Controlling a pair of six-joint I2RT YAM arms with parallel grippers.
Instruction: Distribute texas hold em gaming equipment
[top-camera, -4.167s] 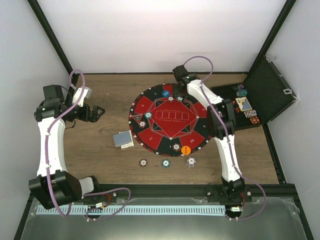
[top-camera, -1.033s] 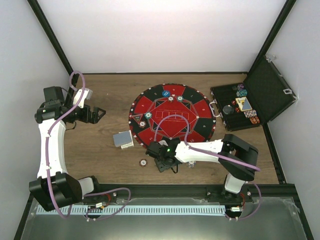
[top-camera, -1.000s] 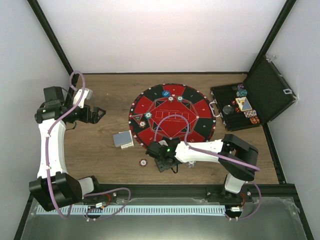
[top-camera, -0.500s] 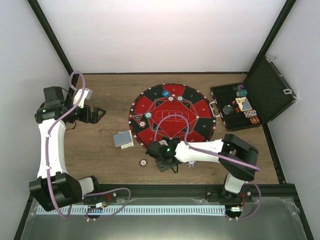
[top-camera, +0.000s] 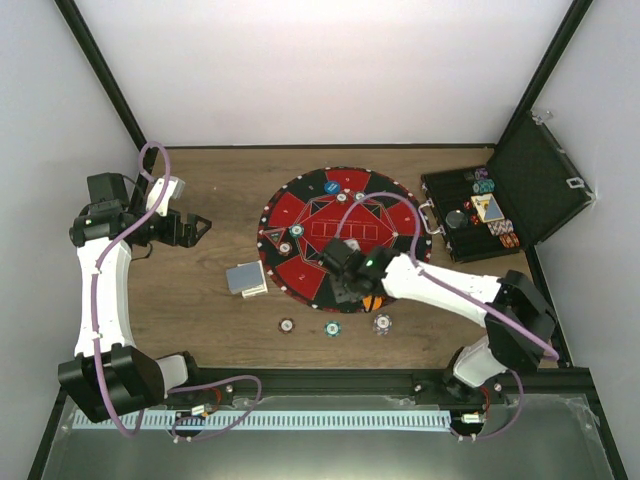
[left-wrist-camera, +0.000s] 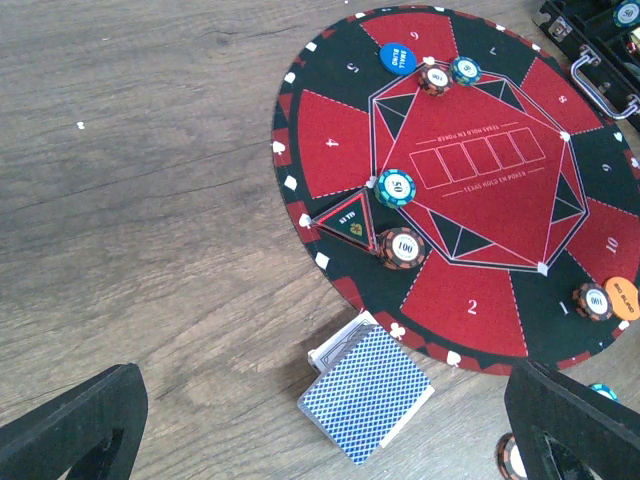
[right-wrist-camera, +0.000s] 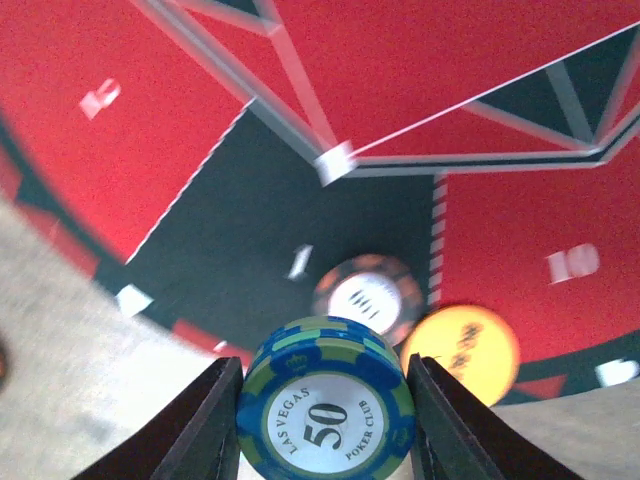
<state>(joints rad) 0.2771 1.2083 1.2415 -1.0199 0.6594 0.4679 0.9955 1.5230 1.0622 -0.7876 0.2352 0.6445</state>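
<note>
Change: right gripper (top-camera: 350, 283) now sits over the near rim of the round red-and-black felt poker mat (top-camera: 305, 210). Half a second back it was lower, off the mat, above the near strip of the brown wood-grain table (top-camera: 200, 300). The teal-rimmed chip (top-camera: 331, 327) it hid then is in view again, in a row with a red-rimmed chip (top-camera: 287, 325) and a pale chip (top-camera: 382, 322) on the wood. The left gripper (top-camera: 195, 228) is unmoved over the table's left part, fingers spread wide, holding nothing

Right fingers clamp a blue-and-green round poker chip (right-wrist-camera: 327, 410) by its rim, above the mat's black border band. Its white centre reads "LAS VEGAS 50 POKER CLUB". Below it, blurred, a dark chip marked 100 (right-wrist-camera: 368, 297) lies just beside an orange disc (right-wrist-camera: 460, 350)

Writing, left wrist view:
- mat centre "TEXAS HOLD EM POKER"; seat numbers 1, 2, 4, 5, 10
- round blue disc (left-wrist-camera: 397, 58) "SMALL BLIND"; the orange disc "BIG BLIND"
- triangular marker (left-wrist-camera: 347, 222) "ALL IN"
- teal chip on the mat (left-wrist-camera: 396, 187) "50"

Stack of blue-backed playing cards (left-wrist-camera: 365, 405) on the wood, just off the mat's left-near rim
</note>
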